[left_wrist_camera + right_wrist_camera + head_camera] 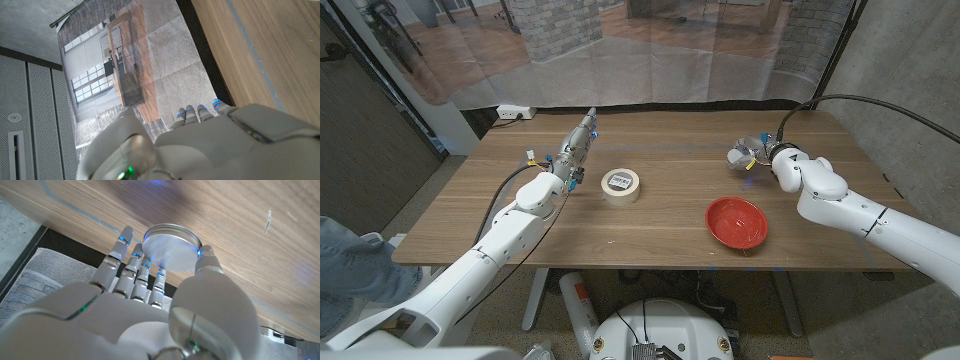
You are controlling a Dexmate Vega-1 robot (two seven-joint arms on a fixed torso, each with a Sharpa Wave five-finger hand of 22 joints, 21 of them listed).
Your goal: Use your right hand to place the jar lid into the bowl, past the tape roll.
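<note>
Bowl (737,221), red and shallow, sits nearest the front edge of the wooden tabletop (660,235), on the robot's right side, with nothing in it. Just beyond it and toward the middle lies the tape roll (621,185), a cream ring lying flat with a white label showing on its top face. It stands well apart from the bowl.

Left of the tape roll, the left hand (576,148) reaches out over the tabletop, its fingers (192,113) straight and close together, pointing toward the far edge; it holds nothing. In the left wrist view the fingertips line up side by side above the wood.

Farther back on the right, the right hand (750,155) is at the jar lid (170,245). The right wrist view shows the round silvery lid between the thumb on one side and the other fingers (126,260) on the opposite rim, the fingertips touching its edge. Whether the lid is lifted or on the wood I cannot tell. The lid lies well beyond the bowl, toward the far right of the tabletop.

Behind the tabletop hangs a printed backdrop (650,50) of brick and wooden floor.
</note>
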